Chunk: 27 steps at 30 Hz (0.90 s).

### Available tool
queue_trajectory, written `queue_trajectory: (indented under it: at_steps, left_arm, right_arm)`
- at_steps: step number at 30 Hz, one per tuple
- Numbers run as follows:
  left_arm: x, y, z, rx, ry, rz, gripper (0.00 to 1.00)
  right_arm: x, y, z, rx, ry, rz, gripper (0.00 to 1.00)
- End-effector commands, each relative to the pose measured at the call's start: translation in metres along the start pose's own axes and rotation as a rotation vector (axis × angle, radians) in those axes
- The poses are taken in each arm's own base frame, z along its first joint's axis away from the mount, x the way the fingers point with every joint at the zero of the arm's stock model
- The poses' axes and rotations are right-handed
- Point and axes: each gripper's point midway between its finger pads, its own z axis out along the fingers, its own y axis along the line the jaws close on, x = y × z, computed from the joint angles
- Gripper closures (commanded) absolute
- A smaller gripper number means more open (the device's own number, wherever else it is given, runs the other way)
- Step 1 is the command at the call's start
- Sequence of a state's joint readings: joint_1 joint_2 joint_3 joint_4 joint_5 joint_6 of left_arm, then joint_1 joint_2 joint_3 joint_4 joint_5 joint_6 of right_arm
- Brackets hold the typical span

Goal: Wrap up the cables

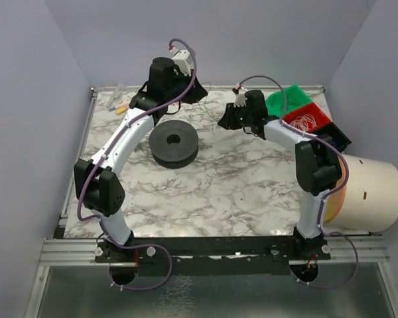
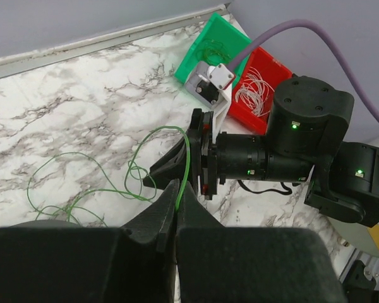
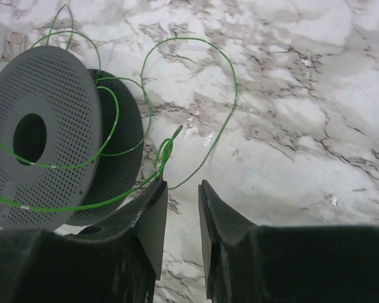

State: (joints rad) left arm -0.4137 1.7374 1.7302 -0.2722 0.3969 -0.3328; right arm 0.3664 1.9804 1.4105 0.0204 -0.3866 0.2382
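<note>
Left gripper (image 2: 177,197) is clamped on the green cable (image 2: 187,163), fingertips pressed together with the strand coming out between them. From the pinch the cable runs nearly straight away from the left wrist camera, toward the face of the right gripper (image 3: 182,187), then arcs over to that view's left and drops into loose, irregular loops hanging in the air above the marble worktop (image 1: 252,179).

Right gripper is parted by a narrow gap and holds nothing. The cable crosses at the tip of the finger on the left of its wrist view, and one strand starts right at the mouth of the gap. In that view a big open loop hangs in the air ahead of the fingers, and a short free end points up and to the right.

Both grippers sit close together at the far middle of the worktop, facing each other, just beyond the black spool (image 1: 174,142), which lies flat.

Whitish cables (image 2: 256,91) are bundled curly in the red bin (image 2: 265,60) at the far right, beside the green bin (image 2: 196,60) — well apart from the held cable.
</note>
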Motion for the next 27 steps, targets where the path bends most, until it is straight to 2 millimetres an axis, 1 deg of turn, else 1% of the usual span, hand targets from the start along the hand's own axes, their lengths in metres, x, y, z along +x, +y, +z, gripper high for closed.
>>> queue_trajectory:
  at_steps: [1,5,7,10,11,13,15,18,20,22,27]
  left_arm:
    - [-0.002,-0.009,-0.007,0.03,-0.006,0.0,1.0]
    - [-0.001,-0.01,-0.007,0.039,-0.005,-0.012,1.0]
    - [0.0,-0.012,-0.006,0.049,-0.005,-0.022,1.0]
    - [0.004,-0.013,-0.005,0.057,0.002,-0.034,1.0]
    - [0.004,-0.012,-0.005,0.055,0.001,-0.034,1.0]
    - [0.003,-0.012,-0.005,0.052,-0.003,-0.03,1.0]
    - [0.003,-0.012,-0.006,0.05,-0.005,-0.02,1.0]
    - [0.006,-0.013,-0.007,0.053,0.0,-0.005,1.0]
    - [0.01,-0.015,-0.007,0.05,0.005,0.021,1.0]
    - [0.014,-0.017,-0.006,0.042,0.01,0.044,1.0]
    - [0.017,-0.017,-0.003,0.038,0.015,0.062,1.0]
  right_arm:
    - [-0.019,-0.012,-0.013,0.093,-0.068,-0.032,0.7]
    - [-0.022,-0.005,-0.012,0.057,-0.076,-0.044,0.7]
    - [-0.023,0.003,-0.011,0.01,-0.073,-0.053,0.71]
    - [-0.022,0.025,-0.011,-0.117,-0.062,-0.065,0.69]
    - [-0.02,0.029,-0.011,-0.143,-0.048,-0.057,0.67]
    - [-0.018,0.026,-0.01,-0.134,-0.019,0.0,0.65]
    - [-0.011,0.016,-0.009,-0.12,0.038,0.079,0.62]
    - [-0.01,0.008,-0.013,-0.156,0.091,0.183,0.59]
    - [-0.009,0.009,-0.014,-0.167,0.126,0.188,0.56]
    - [-0.003,0.012,-0.014,-0.189,0.168,0.197,0.54]
    - [0.021,0.014,-0.011,-0.21,0.26,0.225,0.53]
